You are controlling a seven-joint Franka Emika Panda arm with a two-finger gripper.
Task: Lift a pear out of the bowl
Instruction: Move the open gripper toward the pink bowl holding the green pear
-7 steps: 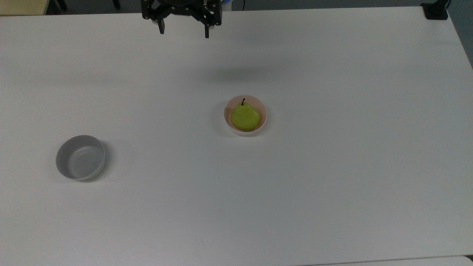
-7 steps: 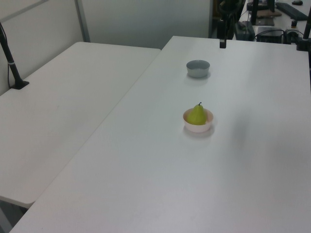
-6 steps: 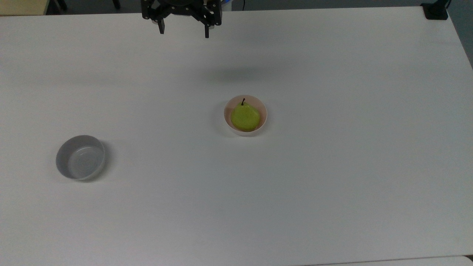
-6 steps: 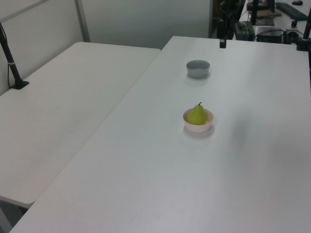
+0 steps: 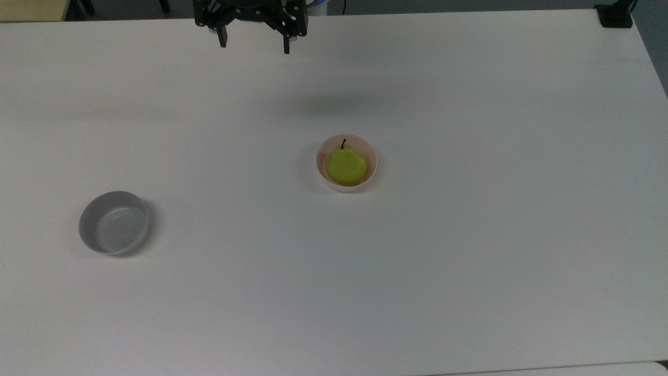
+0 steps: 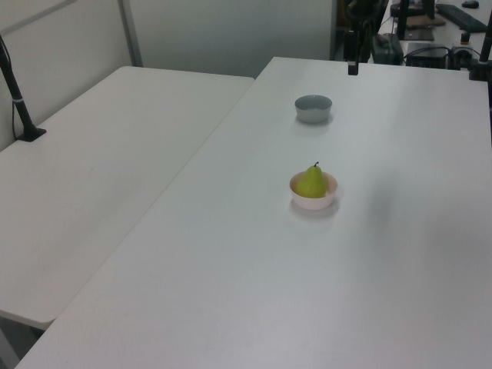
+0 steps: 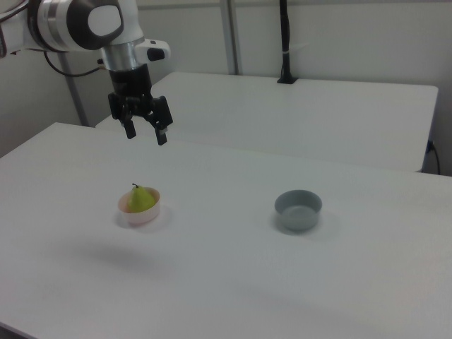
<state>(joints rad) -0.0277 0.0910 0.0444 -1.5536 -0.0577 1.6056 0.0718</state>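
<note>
A wide white desk [image 5: 469,261] carries the things; in the right view a second white desk [image 7: 318,106] stands behind it, with pale walls and a black pole [image 7: 284,42] at that desk's far edge. The white arm [image 7: 78,25] reaches in from the right view's upper left and turns its wrist straight down. The claw [image 7: 146,133] hangs high above the desk, its two black fingers spread wide apart with nothing between them. In the top view the claw [image 5: 254,46] sits close to the desk's upper edge. The pear [image 5: 346,165] stands stem-up inside the pink bowl [image 5: 371,156], below the claw and to the top view's right of it, well apart. A grey bowl [image 5: 114,223] lies well below the claw toward the top view's left. Bare desk stretches all around both bowls.
</note>
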